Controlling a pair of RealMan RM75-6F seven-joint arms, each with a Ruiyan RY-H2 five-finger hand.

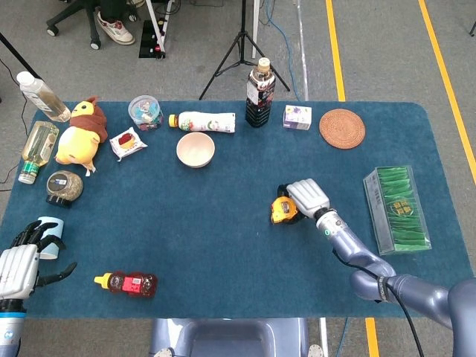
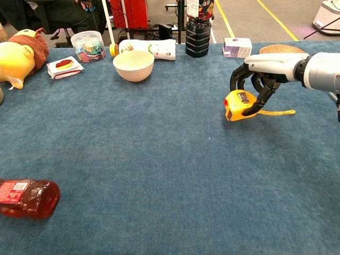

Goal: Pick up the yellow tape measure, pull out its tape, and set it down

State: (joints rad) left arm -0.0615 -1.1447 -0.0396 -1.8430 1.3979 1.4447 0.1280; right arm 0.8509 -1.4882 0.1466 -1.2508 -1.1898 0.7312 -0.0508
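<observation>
Nearest the chest camera lies a red sauce bottle at the front left of the blue table, well apart from the work. That work is at the yellow tape measure, which sits to the right of the cream bowl and nearer the robot than it.

The right hand arches over the tape measure from the right and above, its dark fingers curled down around the case; they seem to touch it, so the hand most likely holds it. Whether the case rests on the cloth or is slightly raised cannot be told. A short length of yellow tape already sticks out from the case toward the right, beneath the hand.

The step in hand looks like securing the case. To do it well, the right hand should clamp the body firmly without covering the slot where the tape exits, and keep the tape's free end reachable for a straight pull.

The left hand is far to the left of the tape measure, its fingers spread and holding nothing, beside a small pale blue cup.
</observation>
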